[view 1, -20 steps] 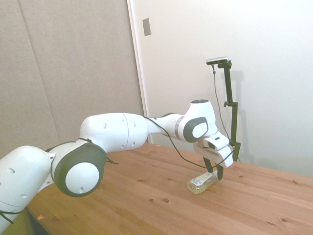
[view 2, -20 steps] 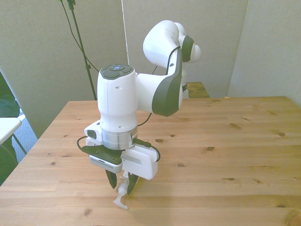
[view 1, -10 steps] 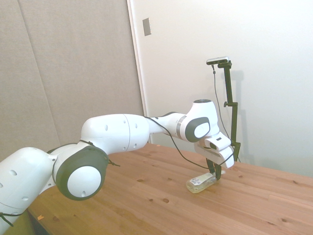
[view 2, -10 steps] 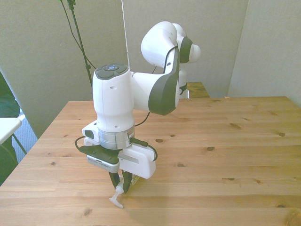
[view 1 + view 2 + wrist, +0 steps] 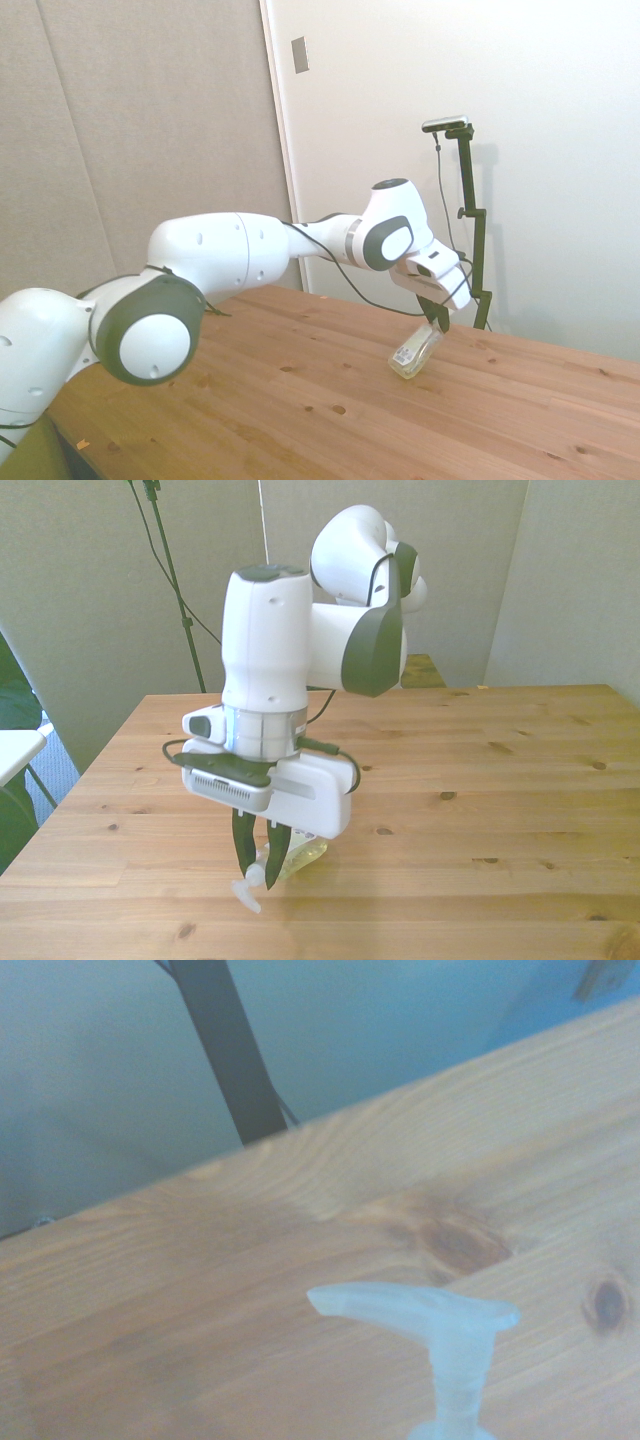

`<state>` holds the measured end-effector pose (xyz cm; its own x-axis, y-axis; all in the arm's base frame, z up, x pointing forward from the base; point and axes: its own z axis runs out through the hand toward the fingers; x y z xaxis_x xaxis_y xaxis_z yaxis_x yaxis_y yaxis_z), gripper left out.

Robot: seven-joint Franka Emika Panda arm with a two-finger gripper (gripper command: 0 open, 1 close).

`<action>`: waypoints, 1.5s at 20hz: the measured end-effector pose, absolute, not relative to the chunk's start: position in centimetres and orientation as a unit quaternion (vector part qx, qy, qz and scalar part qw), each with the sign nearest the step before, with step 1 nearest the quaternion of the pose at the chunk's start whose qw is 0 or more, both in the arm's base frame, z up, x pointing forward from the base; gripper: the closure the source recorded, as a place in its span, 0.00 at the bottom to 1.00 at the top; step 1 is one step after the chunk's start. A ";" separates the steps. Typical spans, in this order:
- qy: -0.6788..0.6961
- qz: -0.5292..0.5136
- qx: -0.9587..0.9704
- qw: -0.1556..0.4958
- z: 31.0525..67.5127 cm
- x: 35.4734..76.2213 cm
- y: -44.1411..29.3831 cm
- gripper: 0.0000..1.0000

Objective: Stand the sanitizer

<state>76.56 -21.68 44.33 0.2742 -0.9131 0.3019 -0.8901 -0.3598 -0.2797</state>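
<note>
On wooden table [image 5: 300, 400], tilted sanitizer [image 5: 417, 352] pinched at neck by claw [image 5: 256, 870], its body half hidden behind claw in front view.

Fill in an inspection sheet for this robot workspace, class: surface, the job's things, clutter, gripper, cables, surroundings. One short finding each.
Surface: wooden table, knotty planks, bare.
Job's things: sanitizer, tilted, pump end raised, base end low at the table; pump top shows white.
Clutter: nothing seen.
Gripper: gripper shut on the sanitizer near its pump neck.
Cables: black cable loops along the arm to the wrist.
Surroundings: plain walls; grey panel behind the table.
</note>
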 end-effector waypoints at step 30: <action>0.527 -0.526 -0.667 0.022 41.8 56.1 -3.5 1.00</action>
